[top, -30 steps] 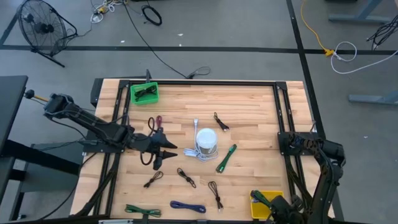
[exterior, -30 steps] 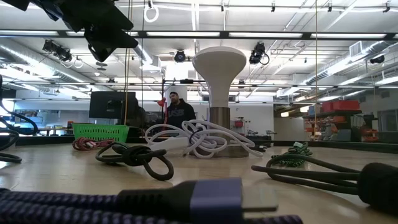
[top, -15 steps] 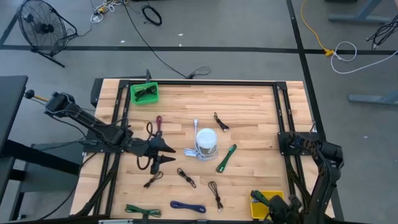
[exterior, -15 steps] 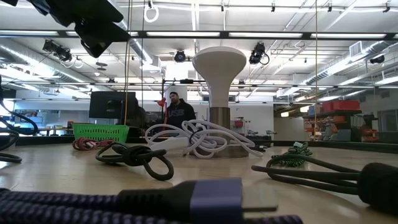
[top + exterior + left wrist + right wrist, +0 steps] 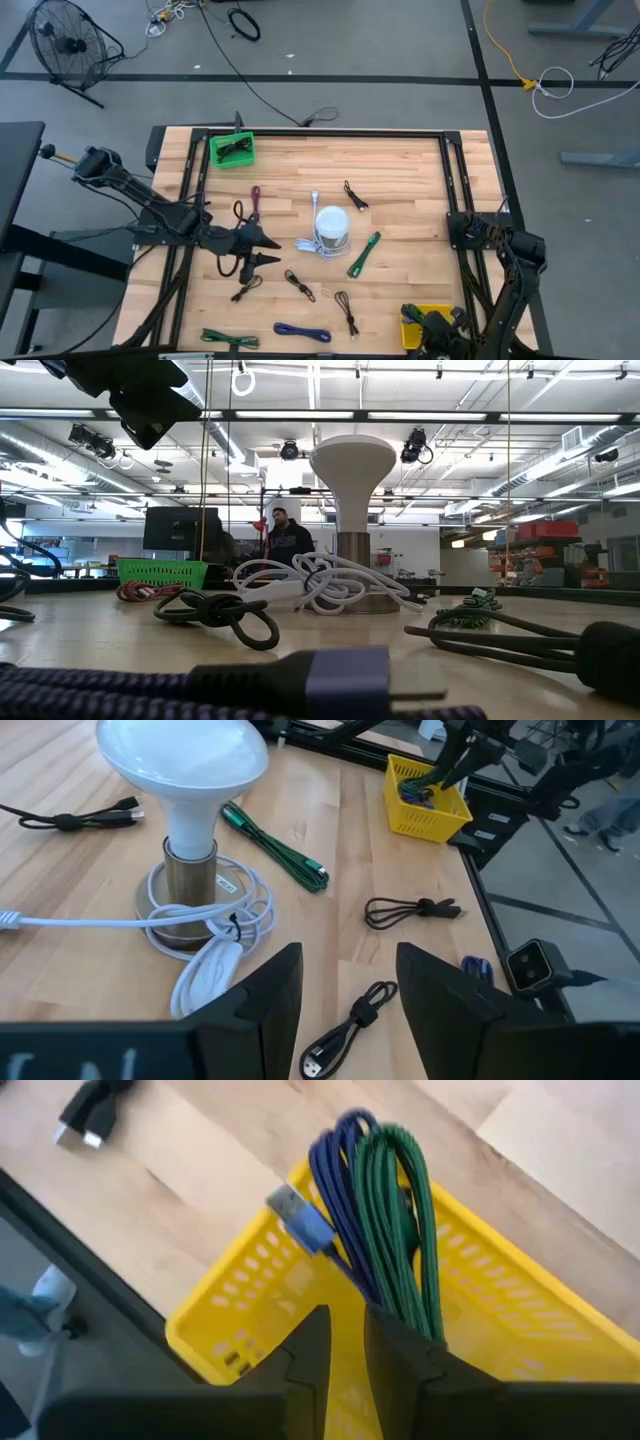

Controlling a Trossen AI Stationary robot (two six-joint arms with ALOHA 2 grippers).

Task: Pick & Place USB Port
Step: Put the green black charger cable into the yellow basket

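Several USB cables lie flat on the wooden table (image 5: 400, 180). My left gripper (image 5: 268, 249) is open and empty, above the table left of the white lamp (image 5: 331, 225); it also shows in the low view (image 5: 150, 415). A black bundled cable (image 5: 350, 1020) lies on the wood ahead of its fingers, and shows in the high view too (image 5: 299, 285). My right gripper (image 5: 345, 1342) hangs over the yellow basket (image 5: 250, 1310) at the near right corner, its fingers a narrow gap apart. A blue cable (image 5: 335, 1200) and a green cable (image 5: 400, 1220) rest in that basket.
A green basket (image 5: 232, 148) with a cable stands at the far left. Other cables lie about: black and red (image 5: 248, 200), black (image 5: 354, 194), green (image 5: 364, 253), black (image 5: 346, 305), blue (image 5: 302, 331), green (image 5: 228, 338). The lamp's white cord (image 5: 308, 243) coils at its base.
My left gripper has drawn back a little toward the table's left and near edges, staying open and empty. My right gripper has shifted slightly toward the table's left over the yellow basket.
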